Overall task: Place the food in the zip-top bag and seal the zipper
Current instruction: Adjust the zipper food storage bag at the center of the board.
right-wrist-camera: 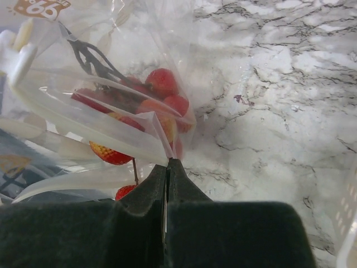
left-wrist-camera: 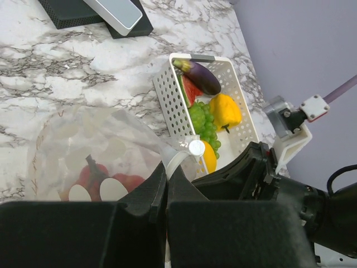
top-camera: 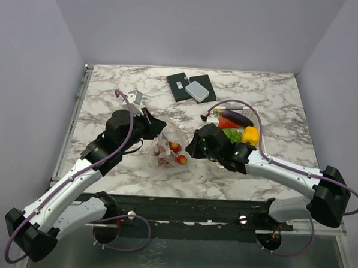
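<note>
The clear dotted zip-top bag lies mid-table with red strawberries inside. My left gripper is shut on the bag's mouth edge, where the white zipper strip runs up from between its fingers. My right gripper is shut on the opposite corner of the bag, with the strawberries just beyond its tips. The remaining food sits in the white basket: purple eggplant, watermelon slice, green grapes and a yellow piece.
The basket stands right of the bag, close behind my right arm. At the back lie two black pads with a grey box on them.
</note>
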### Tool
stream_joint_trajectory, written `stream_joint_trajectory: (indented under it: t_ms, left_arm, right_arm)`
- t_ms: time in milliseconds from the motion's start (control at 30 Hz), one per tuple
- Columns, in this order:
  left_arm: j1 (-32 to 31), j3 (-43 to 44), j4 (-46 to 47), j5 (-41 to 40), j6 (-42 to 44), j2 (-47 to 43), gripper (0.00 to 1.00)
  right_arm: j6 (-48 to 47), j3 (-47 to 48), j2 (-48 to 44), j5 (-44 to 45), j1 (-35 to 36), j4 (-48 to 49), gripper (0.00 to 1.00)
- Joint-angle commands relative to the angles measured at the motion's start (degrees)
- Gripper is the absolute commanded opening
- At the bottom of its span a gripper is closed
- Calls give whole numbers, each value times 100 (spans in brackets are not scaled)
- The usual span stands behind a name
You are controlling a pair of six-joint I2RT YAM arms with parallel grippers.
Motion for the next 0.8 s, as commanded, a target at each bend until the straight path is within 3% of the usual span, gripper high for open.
stream_joint_trajectory:
  t_ms: [0,333,600,767]
  left_arm:
    - [22,38,-204,-358,76,-231,0]
    - [22,-75,-506,-279,190,-392,0]
    - [22,-287,-508,656,555,-433,0]
    - [22,-374,-482,1079,548,-381,0]
  right_arm:
    - [-486,476,-301,330,28,-1038,1]
    - [-1237,1127,-875,138,28,-2079,1]
    - [-1620,1996,-914,-569,28,-2605,1]
    - [-1799,2618,-709,-280,28,-3023,1]
